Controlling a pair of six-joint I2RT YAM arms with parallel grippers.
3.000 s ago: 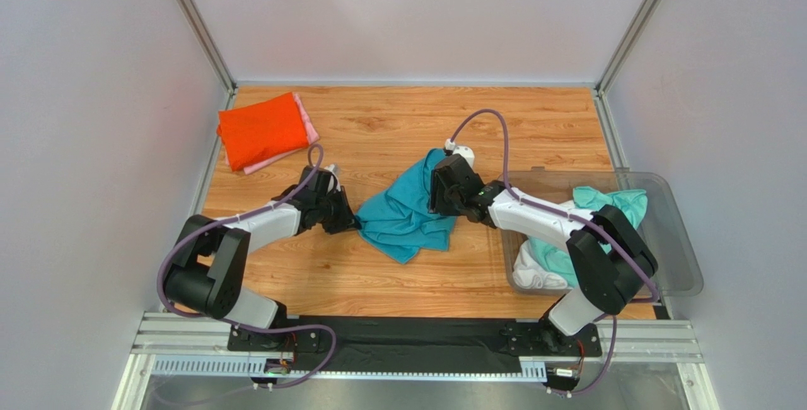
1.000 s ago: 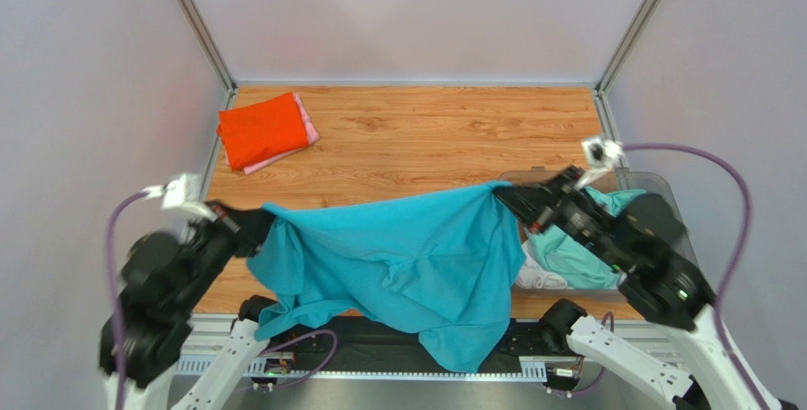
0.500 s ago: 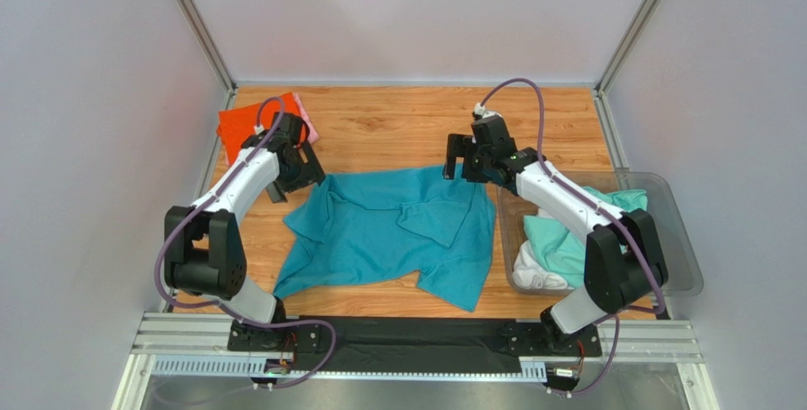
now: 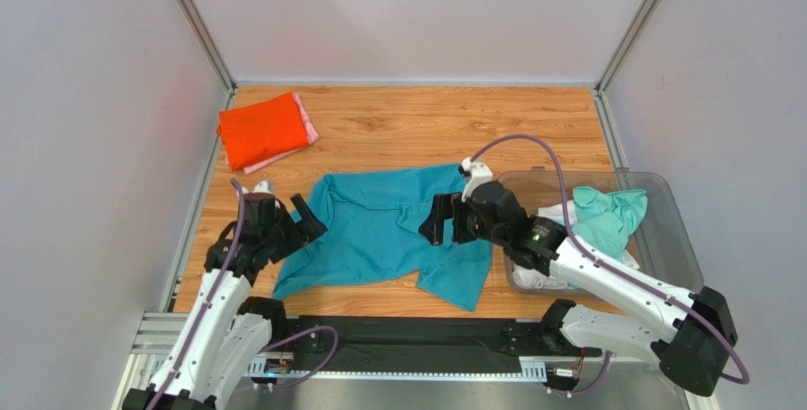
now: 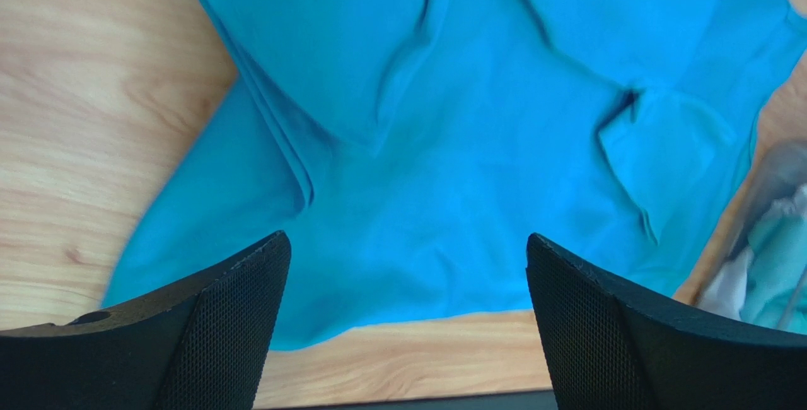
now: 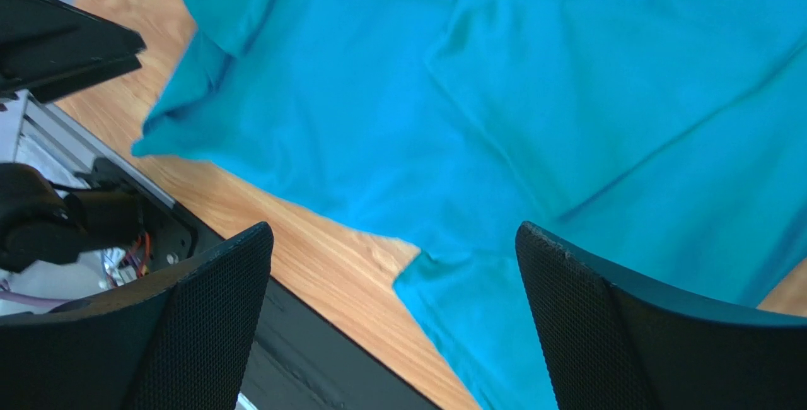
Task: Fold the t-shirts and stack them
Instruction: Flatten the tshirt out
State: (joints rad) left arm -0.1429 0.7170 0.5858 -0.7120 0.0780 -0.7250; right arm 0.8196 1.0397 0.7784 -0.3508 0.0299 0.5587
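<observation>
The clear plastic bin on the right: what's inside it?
A crumpled mint-green shirt and some white cloth lie in the clear bin. The right arm crosses over it, hiding whatever lies beneath.

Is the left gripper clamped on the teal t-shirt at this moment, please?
No, the left wrist view shows the left gripper wide open over the teal t-shirt, with no cloth pinched between its fingers.

Teal t-shirt [image 4: 379, 230] spread out, apparently rumpled

On the table [image 4: 398, 126], a spread t-shirt [image 4: 379, 230] lies centre, folded shirts [image 4: 260, 131] far left behind it, a bin [image 4: 678, 260] right.
</observation>
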